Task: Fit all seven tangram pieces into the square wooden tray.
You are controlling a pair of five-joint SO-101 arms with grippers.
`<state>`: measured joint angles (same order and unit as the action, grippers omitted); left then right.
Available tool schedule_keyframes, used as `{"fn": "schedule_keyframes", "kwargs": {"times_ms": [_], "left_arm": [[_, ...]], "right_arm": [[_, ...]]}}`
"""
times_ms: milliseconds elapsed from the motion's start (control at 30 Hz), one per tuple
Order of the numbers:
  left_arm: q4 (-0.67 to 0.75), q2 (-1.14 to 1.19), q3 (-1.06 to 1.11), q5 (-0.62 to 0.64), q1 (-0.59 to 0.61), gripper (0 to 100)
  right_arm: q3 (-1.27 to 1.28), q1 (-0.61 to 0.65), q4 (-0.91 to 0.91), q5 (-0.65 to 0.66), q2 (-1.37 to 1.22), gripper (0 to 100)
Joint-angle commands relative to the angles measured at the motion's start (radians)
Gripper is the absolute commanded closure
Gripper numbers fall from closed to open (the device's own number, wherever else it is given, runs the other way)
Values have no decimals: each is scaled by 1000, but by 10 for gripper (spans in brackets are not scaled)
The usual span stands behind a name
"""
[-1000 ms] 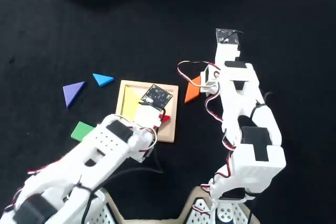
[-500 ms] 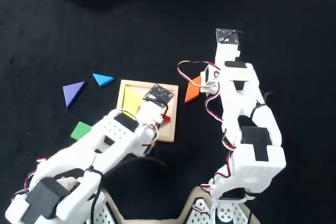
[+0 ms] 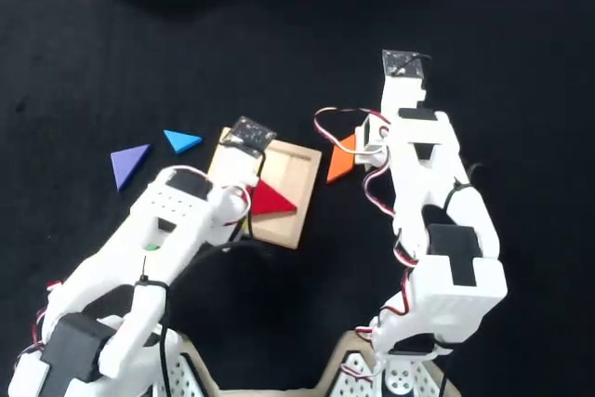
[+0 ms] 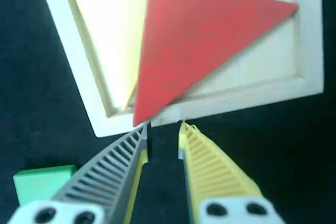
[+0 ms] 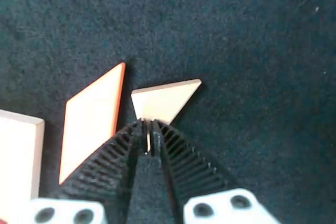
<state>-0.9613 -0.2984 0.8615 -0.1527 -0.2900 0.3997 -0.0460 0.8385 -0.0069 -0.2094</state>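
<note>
1. Black worktop (image 3: 483,62) carries everything, with two white arms side by side at its near edge.
2. Square wooden tray (image 3: 296,166) sits left of centre, and the left arm lies over its left half.
3. Left tool (image 4: 163,128) is released: narrow gap between the fingers, nothing in it. The tips sit just outside the tray's rim, next to the red piece's corner.
4. Right tool (image 5: 148,125) is clenched empty at one corner of a pale triangle (image 5: 164,98), which lies on the worktop right of the tray.
5. Red triangle (image 3: 270,200) is in the tray but not seated. It overlaps the yellow piece (image 4: 105,35), and one corner rides over the rim.
6. The yellow piece lies flat in the tray against one wall.
7. Orange parallelogram (image 3: 341,157) is on the worktop between the tray and the pale triangle, close to both.
8. Purple triangle (image 3: 127,165) is on the worktop, well left of the tray.
9. Green piece (image 4: 42,182) is on the worktop near the tray's corner, beside the left tool.
10. Blue triangle (image 3: 182,141) is just left of the tray, near the purple one.
</note>
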Motion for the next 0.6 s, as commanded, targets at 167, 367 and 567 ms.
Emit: {"fn": "schedule_keyframes", "kwargs": {"times_ms": [167, 367, 567], "left_arm": [[23, -2, -81, -8, -22, 891], [21, -14, -179, 9, 139, 892], [-32, -12, -268, 278, 369, 891]], "right_arm": [[-33, -15, -11, 14, 12, 982], [-27, 58, 15, 155, 101, 988], [-27, 221, 18, 189, 177, 988]]}}
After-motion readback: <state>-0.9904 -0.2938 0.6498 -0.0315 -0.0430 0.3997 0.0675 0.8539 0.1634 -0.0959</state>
